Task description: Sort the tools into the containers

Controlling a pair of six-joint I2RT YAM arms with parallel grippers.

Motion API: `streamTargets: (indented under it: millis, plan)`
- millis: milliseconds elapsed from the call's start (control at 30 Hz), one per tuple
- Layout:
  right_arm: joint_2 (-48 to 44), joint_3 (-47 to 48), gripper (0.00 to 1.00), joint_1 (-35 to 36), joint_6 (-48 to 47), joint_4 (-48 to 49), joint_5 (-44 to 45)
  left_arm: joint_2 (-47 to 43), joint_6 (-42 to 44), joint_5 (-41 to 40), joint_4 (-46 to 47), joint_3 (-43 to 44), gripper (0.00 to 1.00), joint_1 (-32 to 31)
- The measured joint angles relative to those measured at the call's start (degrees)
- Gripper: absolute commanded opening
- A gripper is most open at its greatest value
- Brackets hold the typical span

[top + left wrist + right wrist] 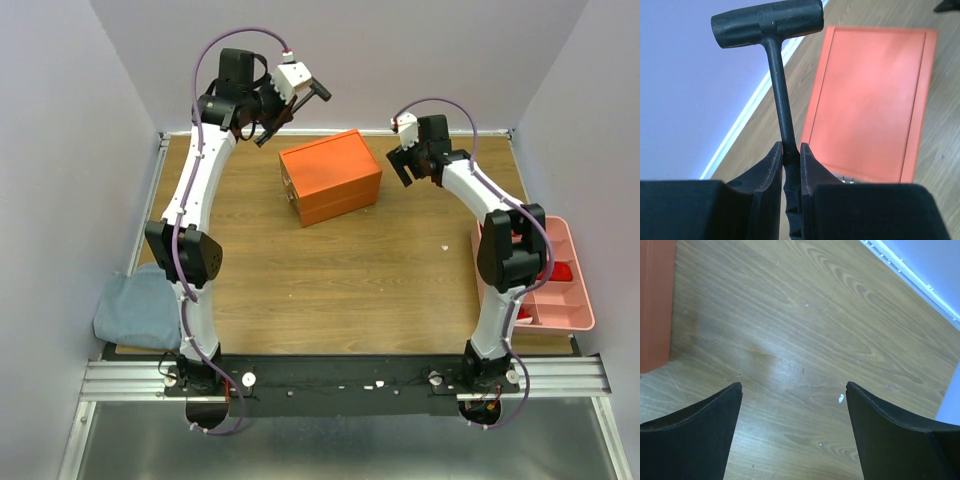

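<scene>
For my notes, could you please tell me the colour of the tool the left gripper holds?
Black; the T-handle tool shows best in the left wrist view.

The table is made of smooth wood with grain showing. The orange box is seen to be smooth, with a soft shine. The black T-handle tool is dull, like rubber. The pink tray on the right is made of shiny plastic. The grey-blue cloth on the near left is soft and wrinkled. The near rail is made of bare metal.
</scene>
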Motion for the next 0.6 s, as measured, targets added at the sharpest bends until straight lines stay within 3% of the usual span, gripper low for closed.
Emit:
streamTargets:
  millis: [233, 600]
  plan:
    - [-5.38, -4.11, 0.94, -0.15, 0.7, 0.72, 0.22, 2.75, -7.13, 0.76, 3.45, 2.82, 0.0, -2.21]
    - [-14.27, -12.83, 0.94, -0.15, 1.51, 0.92, -0.52, 10.95, -11.3, 0.76, 6.51, 1.68, 0.0, -8.28]
